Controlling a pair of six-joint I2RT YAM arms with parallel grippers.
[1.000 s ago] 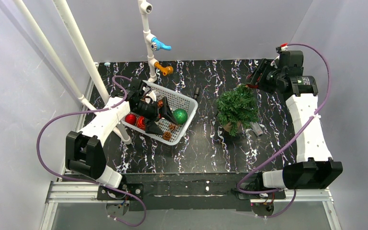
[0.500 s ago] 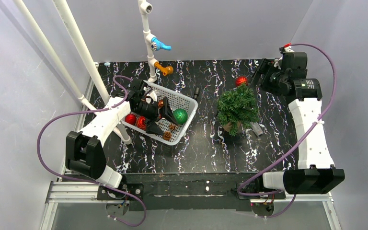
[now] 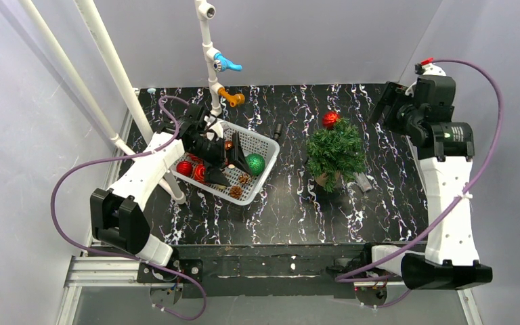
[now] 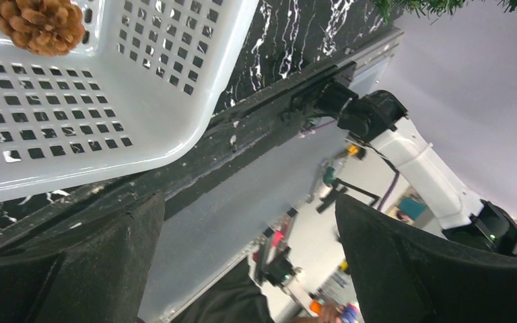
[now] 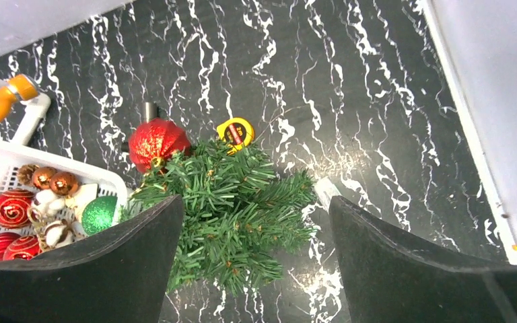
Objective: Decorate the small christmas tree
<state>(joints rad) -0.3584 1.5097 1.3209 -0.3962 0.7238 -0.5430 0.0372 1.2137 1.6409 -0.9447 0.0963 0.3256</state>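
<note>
The small christmas tree (image 3: 336, 152) stood upright on the desk (image 3: 291, 203), right of the white basket (image 3: 265, 144), with a red ball (image 3: 330, 119) against its far branches. Likely light, tippy and springy-needled, it was best steadied at the base. The basket held red baubles (image 3: 185, 168), a green ball (image 3: 254, 164) and pine cones (image 3: 236, 192). The left gripper (image 4: 248, 202) over the basket and the right gripper (image 5: 254, 202) above the tree had jaws wide apart, empty.

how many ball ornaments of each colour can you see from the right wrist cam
red balls: 4 (1 at the small christmas tree's edge, 3 in the basket)
copper balls: 2
green ball: 1
total: 7
</note>
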